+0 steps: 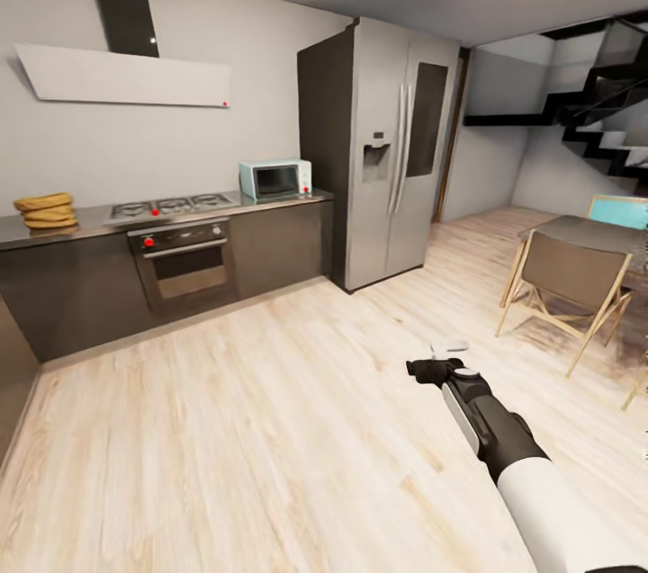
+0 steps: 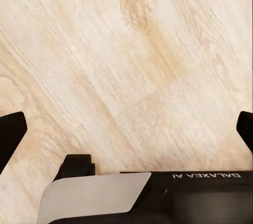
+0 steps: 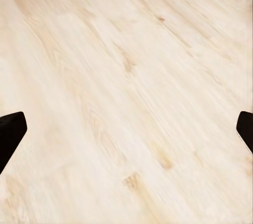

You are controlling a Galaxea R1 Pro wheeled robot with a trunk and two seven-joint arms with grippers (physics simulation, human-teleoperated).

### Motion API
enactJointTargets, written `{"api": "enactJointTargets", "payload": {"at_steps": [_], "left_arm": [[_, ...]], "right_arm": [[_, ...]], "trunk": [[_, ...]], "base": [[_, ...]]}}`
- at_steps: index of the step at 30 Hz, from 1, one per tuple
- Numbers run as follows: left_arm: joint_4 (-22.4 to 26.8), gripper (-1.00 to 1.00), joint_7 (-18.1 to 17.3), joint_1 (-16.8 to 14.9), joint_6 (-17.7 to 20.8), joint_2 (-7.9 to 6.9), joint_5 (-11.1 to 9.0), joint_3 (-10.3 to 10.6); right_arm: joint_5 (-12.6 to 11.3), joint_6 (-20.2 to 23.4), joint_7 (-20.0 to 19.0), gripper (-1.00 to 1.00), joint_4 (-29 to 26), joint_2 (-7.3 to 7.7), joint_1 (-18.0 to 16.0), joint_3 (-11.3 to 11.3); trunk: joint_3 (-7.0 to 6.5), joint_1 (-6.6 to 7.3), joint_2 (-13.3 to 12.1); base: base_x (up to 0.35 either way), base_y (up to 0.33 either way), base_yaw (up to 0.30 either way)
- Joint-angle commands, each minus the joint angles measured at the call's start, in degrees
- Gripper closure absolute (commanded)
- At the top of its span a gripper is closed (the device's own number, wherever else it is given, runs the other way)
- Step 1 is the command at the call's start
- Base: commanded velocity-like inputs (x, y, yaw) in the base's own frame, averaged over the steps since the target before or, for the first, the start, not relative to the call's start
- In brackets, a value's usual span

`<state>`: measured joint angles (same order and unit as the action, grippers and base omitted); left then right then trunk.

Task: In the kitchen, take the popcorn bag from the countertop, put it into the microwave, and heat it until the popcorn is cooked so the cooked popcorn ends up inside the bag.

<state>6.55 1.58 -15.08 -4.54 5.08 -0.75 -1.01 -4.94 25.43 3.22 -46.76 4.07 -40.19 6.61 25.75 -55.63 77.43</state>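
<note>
The right gripper (image 1: 430, 370) hangs low over the pale wood floor (image 1: 270, 429) at the end of its white and black arm, holding nothing. In the right wrist view its fingertips (image 3: 10, 134) sit at opposite margins, spread wide over bare planks. The left gripper (image 2: 126, 134) is spread the same way above the floor, empty.

A broad stretch of open floor lies between the robot and the kitchen run. The countertop (image 1: 270, 201) ends against the tall steel fridge (image 1: 396, 150). The microwave (image 1: 275, 179) stands near that end, door closed. The popcorn bag (image 1: 47, 211) sits at the far left of the counter, well apart from the microwave, with the hob (image 1: 169, 207) and built-in oven (image 1: 184, 263) between them. A folding chair (image 1: 562, 281) and table (image 1: 585, 233) edge the room on the right.
</note>
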Motion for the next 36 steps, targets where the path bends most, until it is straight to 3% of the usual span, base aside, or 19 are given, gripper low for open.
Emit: {"api": "enactJointTargets", "payload": {"at_steps": [1,5,11,36], "left_arm": [[-0.05,-1.0,0.17,-0.04,-0.2,0.02,-0.07,-0.06],[-0.05,-1.0,0.17,-0.04,-0.2,0.04,-0.09,-0.06],[-0.05,-1.0,0.25,-0.23,-0.2,-0.05,-0.2,-0.41],[-0.11,-1.0,0.35,-0.39,-0.2,0.02,-0.22,-0.43]], "right_arm": [[-0.51,0.24,0.32,-1.0,-0.14,0.09,-0.01,0.3],[-0.49,0.24,0.3,-1.0,-0.32,0.09,0.07,0.44],[-0.51,0.23,0.38,-1.0,-0.48,0.06,0.11,3.31],[-0.51,0.24,0.38,-1.0,-0.58,0.06,0.12,3.5]], "trunk": [[0.08,-0.03,0.03],[0.1,-0.03,0.03],[-0.8,1.07,-1.97],[-5.28,6.56,-12.0]], "base": [[0.27,-0.237,-0.07],[0.294,-0.208,-0.013],[0.311,-0.166,-0.001],[0.342,-0.004,0.057]]}}
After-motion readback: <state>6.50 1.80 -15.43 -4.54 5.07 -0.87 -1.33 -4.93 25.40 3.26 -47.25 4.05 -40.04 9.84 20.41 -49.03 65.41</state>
